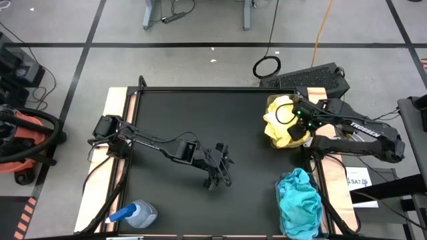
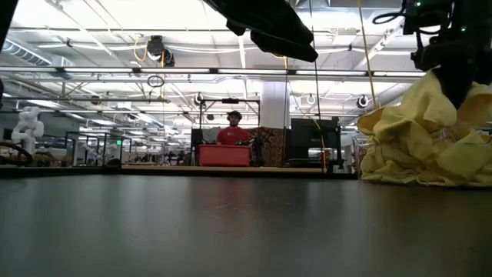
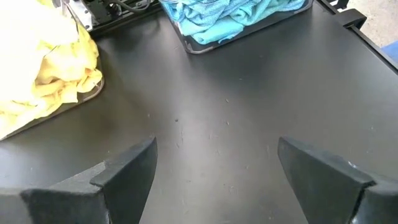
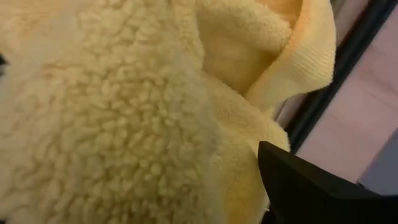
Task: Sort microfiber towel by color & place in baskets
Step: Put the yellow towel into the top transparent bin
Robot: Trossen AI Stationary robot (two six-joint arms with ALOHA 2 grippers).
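Two heaps of microfiber towels fill the baskets along the right side of the black table [image 1: 200,133]. The yellow towels [image 1: 283,123] are mounded in the far basket, whose clear rim barely shows under the cloth [image 3: 93,93], and the teal-blue towels [image 1: 300,203] sit in the near basket [image 3: 205,46].

The right gripper [image 1: 298,119] is down on the yellow heap, over the side of it nearest that arm's own base. Its wrist camera is filled with yellow pile, with one dark finger [image 4: 311,186] against the cloth. Its fingers stand about half open, and whether they grip any towel cannot be told.

The left gripper [image 1: 217,175] hangs over bare table, well apart from both baskets, which lie ahead of it and off to its side. Its two dark fingers [image 3: 124,174] stand wide apart with nothing between them.

A blue-capped spray bottle [image 1: 137,215] lies on the table behind the left gripper, near the table's front left corner. Beyond the table, a person in a red top [image 2: 233,132] is far back in the room.
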